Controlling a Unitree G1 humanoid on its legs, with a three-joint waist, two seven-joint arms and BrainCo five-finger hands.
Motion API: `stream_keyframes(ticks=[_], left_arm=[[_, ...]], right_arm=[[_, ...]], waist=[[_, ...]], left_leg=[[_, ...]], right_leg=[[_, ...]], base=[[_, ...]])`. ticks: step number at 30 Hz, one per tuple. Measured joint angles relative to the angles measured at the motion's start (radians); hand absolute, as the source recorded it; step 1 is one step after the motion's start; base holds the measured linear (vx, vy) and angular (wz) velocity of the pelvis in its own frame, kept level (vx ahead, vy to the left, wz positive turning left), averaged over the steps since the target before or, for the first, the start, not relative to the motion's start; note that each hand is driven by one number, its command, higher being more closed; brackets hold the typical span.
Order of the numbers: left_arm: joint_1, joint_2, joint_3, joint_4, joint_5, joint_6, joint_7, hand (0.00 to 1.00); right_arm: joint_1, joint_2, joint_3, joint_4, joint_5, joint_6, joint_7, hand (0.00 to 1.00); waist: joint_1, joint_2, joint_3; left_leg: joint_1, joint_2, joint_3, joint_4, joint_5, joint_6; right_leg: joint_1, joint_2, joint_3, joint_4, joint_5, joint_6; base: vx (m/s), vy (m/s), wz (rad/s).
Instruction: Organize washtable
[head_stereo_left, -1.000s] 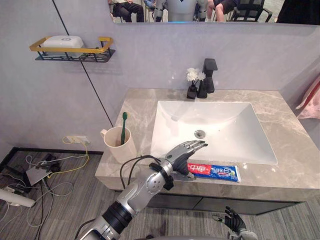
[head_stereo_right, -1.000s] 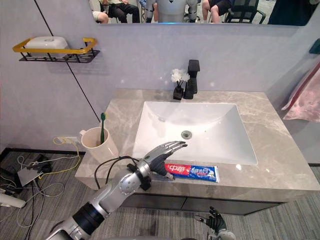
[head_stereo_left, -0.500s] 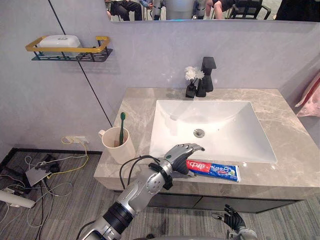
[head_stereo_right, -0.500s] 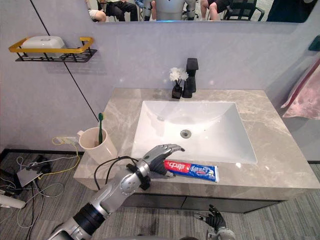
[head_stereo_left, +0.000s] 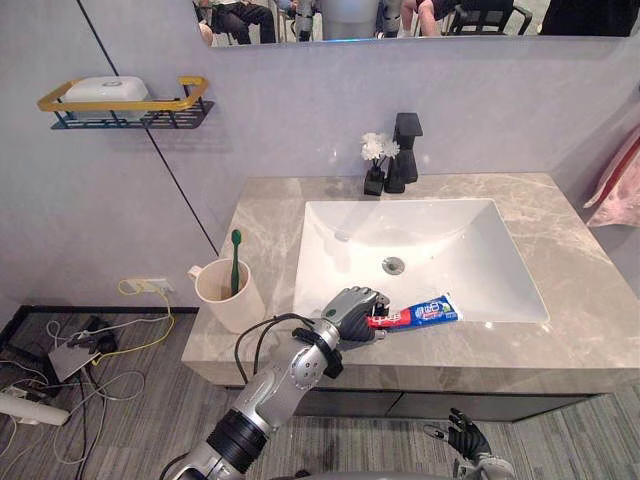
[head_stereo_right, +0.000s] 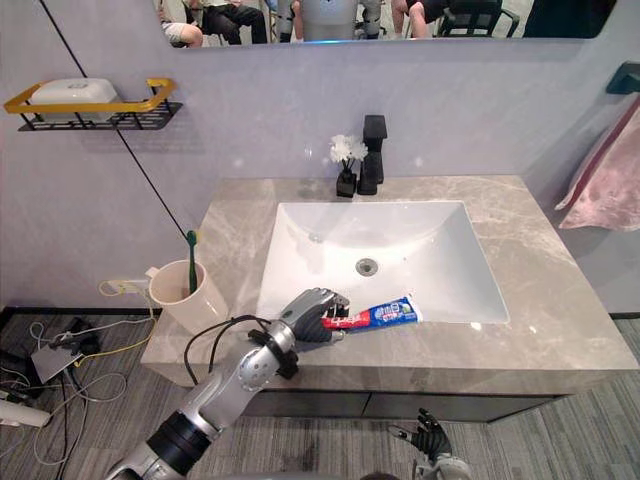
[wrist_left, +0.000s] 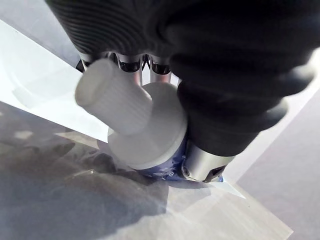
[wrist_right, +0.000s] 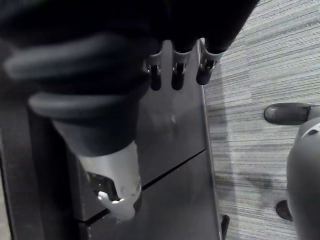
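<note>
A red, white and blue toothpaste tube (head_stereo_left: 418, 313) is lifted at the front rim of the white sink (head_stereo_left: 420, 250), its flat end tilted up to the right. My left hand (head_stereo_left: 352, 313) is shut on the tube's cap end. In the left wrist view the white ribbed cap (wrist_left: 114, 97) points toward the camera, with my fingers and thumb curled round the tube's shoulder. A beige mug (head_stereo_left: 228, 295) holding a green toothbrush (head_stereo_left: 235, 262) stands at the counter's left front. My right hand (head_stereo_left: 466, 437) hangs low below the counter, fingers relaxed and straight (wrist_right: 176, 75).
A black tap (head_stereo_left: 404, 152) and a small black vase of white flowers (head_stereo_left: 374, 165) stand behind the sink. A wall shelf (head_stereo_left: 125, 105) at upper left carries a white soap box. The grey marble counter (head_stereo_left: 590, 290) is bare to the right. Dark cabinet doors (wrist_right: 170, 160) lie beneath.
My left hand has curled round the toothpaste tube's cap end and raised it off the counter; the tube now tilts up to the right. The camera has shifted slightly.
</note>
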Motion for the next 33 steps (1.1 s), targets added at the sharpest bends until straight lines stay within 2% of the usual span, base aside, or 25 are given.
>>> stream_keyframes(ticks=[10, 13, 18, 21, 28, 33], left_arm=[[0.088, 0.007, 0.055, -0.065, -0.039, 0.007, 0.006, 1.00], [0.123, 0.007, 0.099, -0.109, -0.059, 0.015, 0.029, 1.00], [0.151, 0.008, 0.174, -0.225, -0.105, 0.020, 0.074, 1.00], [0.188, -0.014, 0.219, -0.328, -0.136, 0.018, 0.096, 1.00], [0.268, -0.086, 0.351, -0.491, -0.206, 0.006, 0.142, 1.00], [0.341, -0.102, 0.380, -0.559, -0.239, -0.001, 0.154, 1.00]], right_arm=[[0.044, 0.006, -0.043, 0.001, 0.039, 0.000, -0.006, 0.00], [0.054, 0.009, -0.083, 0.001, 0.064, 0.000, -0.023, 0.00], [0.067, 0.012, -0.164, 0.000, 0.078, -0.001, -0.042, 0.00], [0.095, 0.023, -0.230, -0.031, 0.093, -0.002, -0.043, 0.00], [0.196, 0.049, -0.364, -0.302, 0.139, -0.006, -0.042, 0.00], [0.252, 0.059, -0.420, -0.648, 0.241, -0.010, -0.007, 0.00]], waist=[[-0.002, 0.010, -0.007], [-0.006, 0.008, -0.007], [0.006, 0.002, -0.010], [0.007, -0.006, -0.016], [-0.002, -0.015, -0.021], [-0.008, -0.019, -0.025]], left_leg=[[-0.005, 0.013, 0.023, 0.001, -0.003, -0.004], [-0.006, 0.013, 0.028, 0.001, -0.004, -0.006], [-0.005, 0.017, 0.051, 0.002, -0.011, -0.005], [-0.006, 0.018, 0.073, 0.008, -0.023, -0.004], [-0.007, 0.025, 0.119, 0.036, -0.056, -0.003], [-0.010, 0.031, 0.154, 0.039, -0.066, -0.005]], right_leg=[[-0.022, 0.012, 0.022, 0.004, 0.000, -0.005], [-0.025, 0.012, 0.026, 0.004, 0.001, -0.005], [-0.035, 0.015, 0.052, 0.004, 0.003, -0.006], [-0.045, 0.016, 0.075, 0.005, 0.003, -0.006], [-0.055, 0.020, 0.117, 0.009, 0.003, -0.005], [-0.086, 0.025, 0.152, 0.022, 0.001, -0.004]], base=[[-0.03, -0.008, -0.08], [0.00, 0.000, -0.02], [-0.01, 0.003, -0.13], [0.00, 0.011, -0.22], [0.01, 0.008, -0.21], [0.00, -0.004, -0.19]])
